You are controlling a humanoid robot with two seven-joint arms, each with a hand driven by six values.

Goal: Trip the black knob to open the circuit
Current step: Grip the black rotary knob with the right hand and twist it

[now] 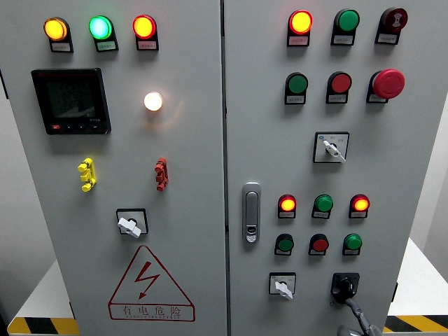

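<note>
The black knob (344, 284) sits on a black square plate at the lower right of the right-hand cabinet door. Only the tip of my right hand (352, 316) shows, rising from the bottom edge right of the middle. It reaches the knob's lower edge and seems to touch it. The rest of the hand is cut off by the frame. To the knob's left is a white selector switch (282, 285). My left hand does not show.
The grey cabinet has two doors, with a door handle (251, 212) by the centre seam. Lit indicator lamps, push buttons, a red emergency button (388, 83), more white selectors (331, 148) (130, 224), a meter (71, 100) and a warning triangle (148, 283) cover the doors.
</note>
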